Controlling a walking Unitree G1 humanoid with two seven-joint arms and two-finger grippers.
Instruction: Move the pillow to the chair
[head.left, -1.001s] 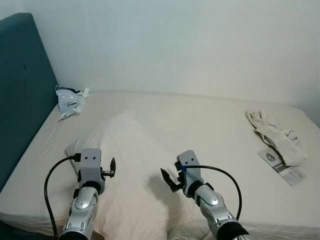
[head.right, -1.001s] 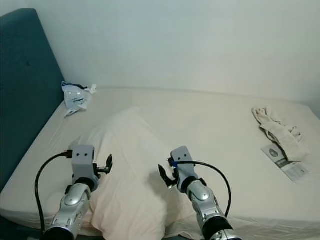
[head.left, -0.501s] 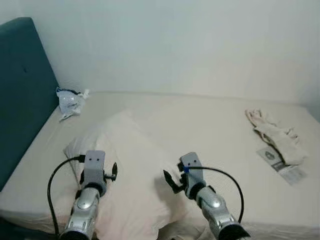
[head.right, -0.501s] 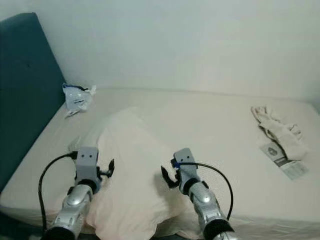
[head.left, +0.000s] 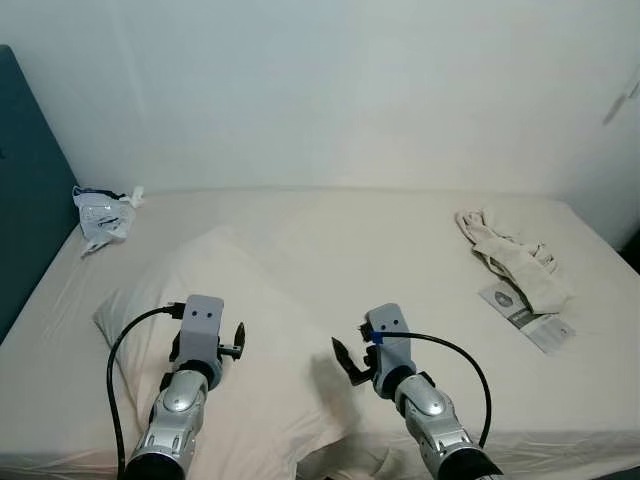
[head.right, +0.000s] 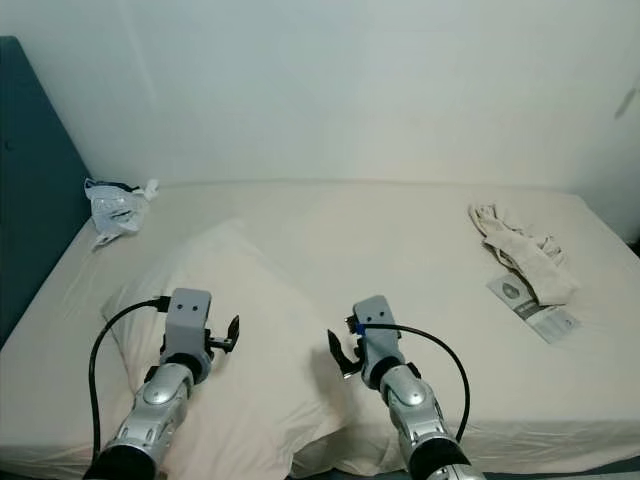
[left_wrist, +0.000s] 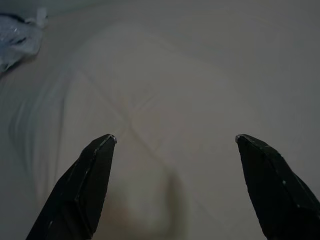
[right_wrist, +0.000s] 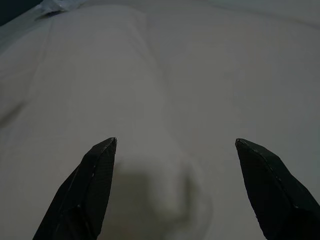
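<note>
A cream pillow (head.left: 250, 330) lies on the near left part of the bed (head.left: 400, 240), one corner pointing to the far wall. My left gripper (head.left: 236, 340) hovers open over the pillow's near left side. My right gripper (head.left: 345, 362) stands open just off the pillow's right edge, low over the sheet. In the left wrist view the pillow (left_wrist: 165, 100) spreads out beyond both spread fingers (left_wrist: 85, 190). The right wrist view has the pillow (right_wrist: 100, 75) ahead between its fingers (right_wrist: 270, 185), which are wide apart.
A crumpled white plastic bag (head.left: 100, 212) lies at the bed's far left beside a teal headboard (head.left: 20, 190). A bundled cream cloth (head.left: 510, 255) and a printed leaflet (head.left: 525, 315) lie at the right. A white wall runs behind the bed.
The whole picture has shifted left, so the camera has turned to the right. Both grippers stay open over the pillow in much the same pose.
</note>
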